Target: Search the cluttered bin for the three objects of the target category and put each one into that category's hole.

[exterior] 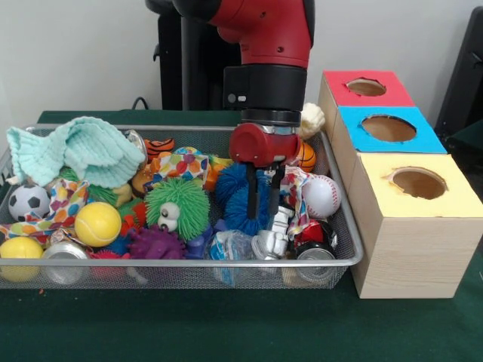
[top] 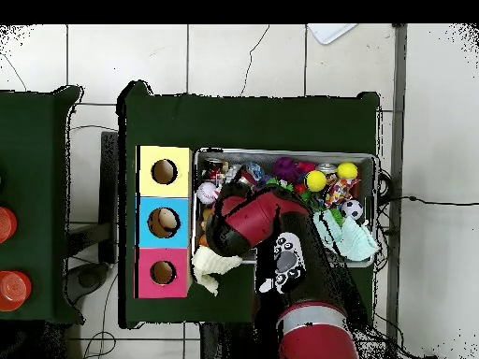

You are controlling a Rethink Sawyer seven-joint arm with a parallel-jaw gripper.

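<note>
i'm reading the job as early or mid-way, and i can't count deliveries. in the overhead view something pale is showing inside the blue hole (top: 164,222), but i can't tell what it is. from the front the same opening is looking empty as far as the angle allows.

at least one clear bottle (exterior: 232,247) is lying in the bin (exterior: 343,260), crumpled against the bin's front rim, just left of where the gripper (exterior: 266,213) is working. i'm not making out other bottles under the clutter; cans (exterior: 64,253) are sitting along the same rim and are not the target.

the arm is coming down into the bin's right half, wrist tilted, nearer the bin's box-side end. the black fingers are hanging close together with a narrow gap, tips among a whitish toy (exterior: 273,235) and the blue spiky ball (exterior: 238,197). i'm judging they are gripping nothing, though the tips are partly buried.

the boxes are standing just beside the bin's right end on the green counter (exterior: 226,324).
</note>
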